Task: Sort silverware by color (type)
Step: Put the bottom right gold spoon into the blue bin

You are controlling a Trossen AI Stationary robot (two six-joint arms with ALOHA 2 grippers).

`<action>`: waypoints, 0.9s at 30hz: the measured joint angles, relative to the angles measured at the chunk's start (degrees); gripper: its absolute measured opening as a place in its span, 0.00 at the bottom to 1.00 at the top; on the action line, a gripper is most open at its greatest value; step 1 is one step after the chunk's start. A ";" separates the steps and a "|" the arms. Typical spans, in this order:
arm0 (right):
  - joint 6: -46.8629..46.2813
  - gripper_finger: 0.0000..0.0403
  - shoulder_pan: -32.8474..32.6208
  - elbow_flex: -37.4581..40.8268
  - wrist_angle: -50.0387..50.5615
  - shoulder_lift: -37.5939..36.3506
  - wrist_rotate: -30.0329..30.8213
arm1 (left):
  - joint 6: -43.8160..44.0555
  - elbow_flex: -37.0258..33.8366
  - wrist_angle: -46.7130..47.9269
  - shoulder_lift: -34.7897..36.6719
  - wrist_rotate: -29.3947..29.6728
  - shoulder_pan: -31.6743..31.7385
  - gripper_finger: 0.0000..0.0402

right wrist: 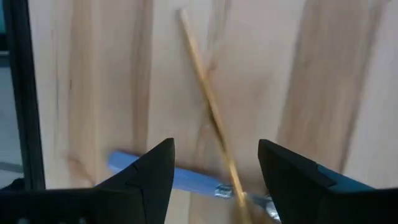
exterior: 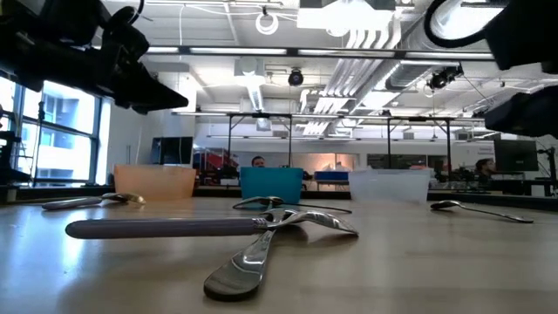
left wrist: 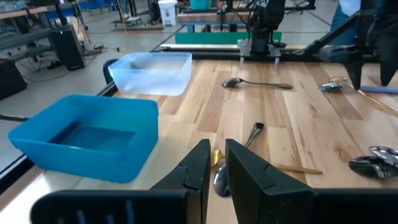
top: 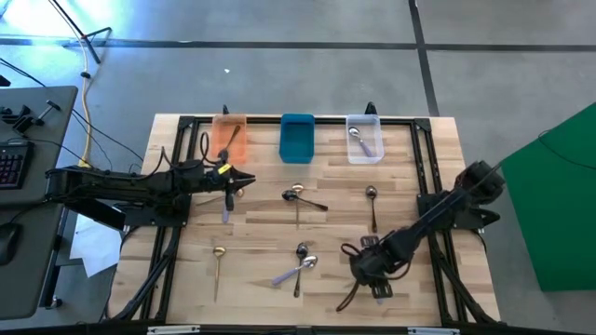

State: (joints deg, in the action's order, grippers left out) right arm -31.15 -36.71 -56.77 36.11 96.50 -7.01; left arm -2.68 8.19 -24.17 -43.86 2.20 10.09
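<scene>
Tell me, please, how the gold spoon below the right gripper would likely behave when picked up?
Probably stiff and light: the gold spoon looks thin and metallic. Lying flat, it may slip from the open right gripper. It crosses a lavender-handled spoon, which may shift.

orange bin (top: 229,136) | teal bin (top: 297,138) | clear bin (top: 364,139) (all along table's far edge)

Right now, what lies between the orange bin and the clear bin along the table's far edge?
The teal bin stands between the orange bin and the clear bin, apart from both. The high view shows it best; the low view confirms the same order.
</scene>
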 joint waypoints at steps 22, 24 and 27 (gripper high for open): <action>4.22 0.35 0.90 0.00 2.11 5.78 -0.24 | 0.61 0.00 2.54 0.00 -0.02 -0.13 0.10; 4.64 0.32 1.57 0.02 2.24 5.78 -0.40 | 0.59 0.00 2.58 0.00 -0.02 -0.13 0.10; 6.52 0.28 2.86 0.07 2.25 5.84 -1.50 | 0.57 0.00 3.13 0.00 -0.02 -0.13 0.10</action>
State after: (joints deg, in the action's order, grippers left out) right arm -24.63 -33.86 -56.71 38.36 102.33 -8.52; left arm -2.11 8.19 -21.04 -43.86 2.17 9.96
